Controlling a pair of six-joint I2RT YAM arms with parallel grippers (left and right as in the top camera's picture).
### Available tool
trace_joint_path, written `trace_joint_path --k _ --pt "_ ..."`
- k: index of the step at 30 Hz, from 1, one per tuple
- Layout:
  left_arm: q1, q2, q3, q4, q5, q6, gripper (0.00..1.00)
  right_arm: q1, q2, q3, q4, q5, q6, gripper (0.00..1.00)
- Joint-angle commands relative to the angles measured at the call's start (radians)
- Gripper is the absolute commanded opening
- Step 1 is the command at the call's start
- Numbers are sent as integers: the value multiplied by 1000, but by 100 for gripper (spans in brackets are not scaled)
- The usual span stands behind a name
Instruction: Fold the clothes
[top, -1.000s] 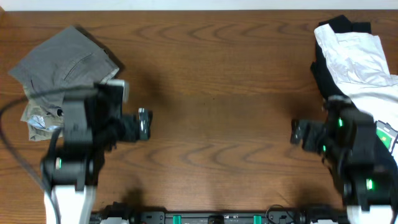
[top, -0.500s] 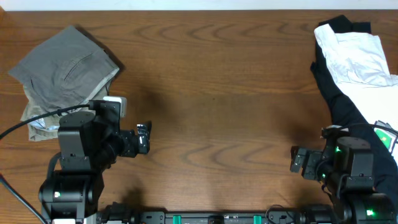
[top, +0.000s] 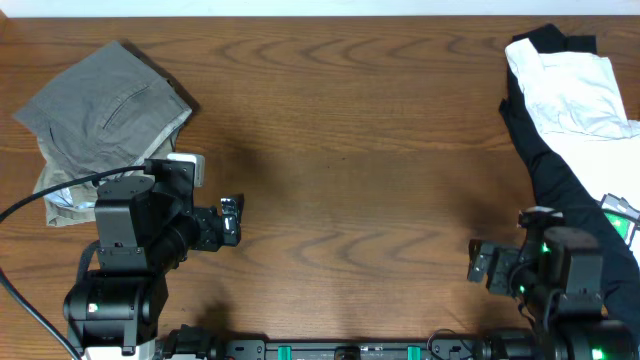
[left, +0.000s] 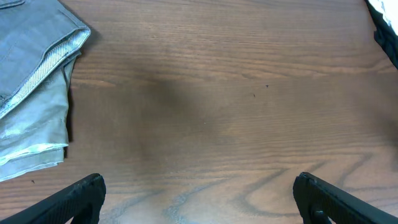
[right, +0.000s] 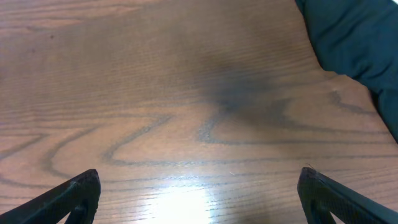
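Crouching at the front edge of the wooden table (top: 350, 130), both arms point inward. The left gripper (top: 231, 218) has its jaws spread wide and empty. The folded grey shorts (top: 105, 100) lie ahead of its left jaw, atop khaki shorts (top: 60, 195). The right gripper (top: 482, 265) gapes too, with a black garment (top: 545, 160) ahead of its right jaw.

Open passage across table (top: 350, 150) middle; grey shorts (top: 105, 105) left corner, black garment (top: 545, 165) right edge.

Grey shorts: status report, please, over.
Left end effector open, right end effector open, both empty. Grey shorts folded, on khaki shorts. Nothing blocks them.
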Motion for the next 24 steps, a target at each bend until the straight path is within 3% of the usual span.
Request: trace_joint_path --k 1,10,19,24 --pt "-2 0 -6 -2 -6 2 98 -10 -64 -9 -12 14 7 99" --pt "-2 1 -5 -2 -6 2 98 -10 -313 -109 156 16 -4 99" --pt "-2 4 -6 -2 -6 2 98 -10 -502 -421 616 -14 -23 99" --pt "-2 4 -5 -2 -6 2 98 -10 -520 -543 845 -24 -23 99"
